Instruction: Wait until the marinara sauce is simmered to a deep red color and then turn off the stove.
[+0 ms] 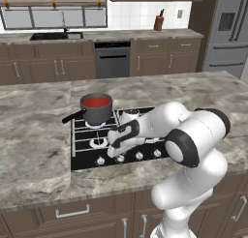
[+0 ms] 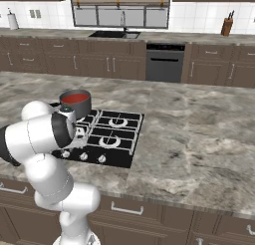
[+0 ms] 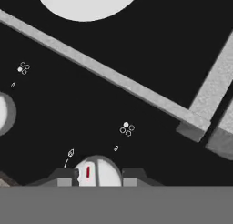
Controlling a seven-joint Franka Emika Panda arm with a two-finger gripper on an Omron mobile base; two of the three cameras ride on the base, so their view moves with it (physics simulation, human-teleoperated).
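Observation:
The marinara sauce (image 1: 96, 102) (image 2: 75, 97) is a red disc in a dark grey saucepan (image 1: 97, 114) on the back left burner of the stove (image 1: 82, 160) (image 2: 119, 158). The pan's handle points left. My gripper (image 1: 113, 152) is down at the front row of silver knobs, near the second from the left. In the hand view the gripper (image 3: 98, 178) has its two dark fingertips tight against either side of a round silver knob (image 3: 98, 170) with a red mark. It is shut on that knob.
Grey grate bars (image 3: 104, 73) and a burner ring (image 3: 86, 2) lie just beyond the knob, with another knob (image 3: 3, 111) beside it. The stove sits in a marble island counter (image 1: 34, 150). A dishwasher (image 1: 112, 59), a sink (image 2: 114, 34) and a fridge (image 1: 227, 31) stand along the back wall.

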